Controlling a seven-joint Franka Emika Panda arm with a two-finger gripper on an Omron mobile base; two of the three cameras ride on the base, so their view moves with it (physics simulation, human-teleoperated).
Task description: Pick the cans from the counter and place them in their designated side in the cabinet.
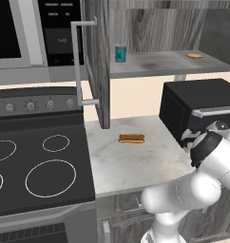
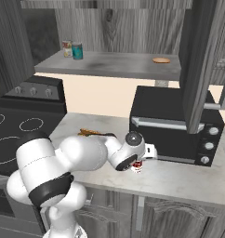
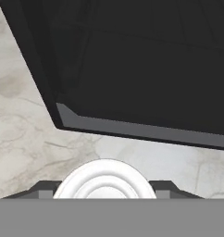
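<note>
Gripper (image 3: 104, 190) is down on the counter (image 1: 136, 161) just in front of the black oven (image 2: 172, 123), fingers (image 3: 44, 189) flanking the silver top of the red can (image 2: 137, 167), which stands upright at 6 o'clock in the hand view; looks closed on the can, but actual contact can't be confirmed. Teal can (image 1: 120, 53) stands on the cabinet (image 1: 150, 28) shelf at its left end, with another small can (image 2: 67, 48) touching it at 9 o'clock in the right base view. Hot dog (image 1: 131, 138) lies mid-counter, well apart from the gripper.

Marbled counter (image 1: 136, 166) — hot dog (image 1: 131, 138), black oven (image 2: 175, 123), red can (image 2: 138, 166) on it.
</note>
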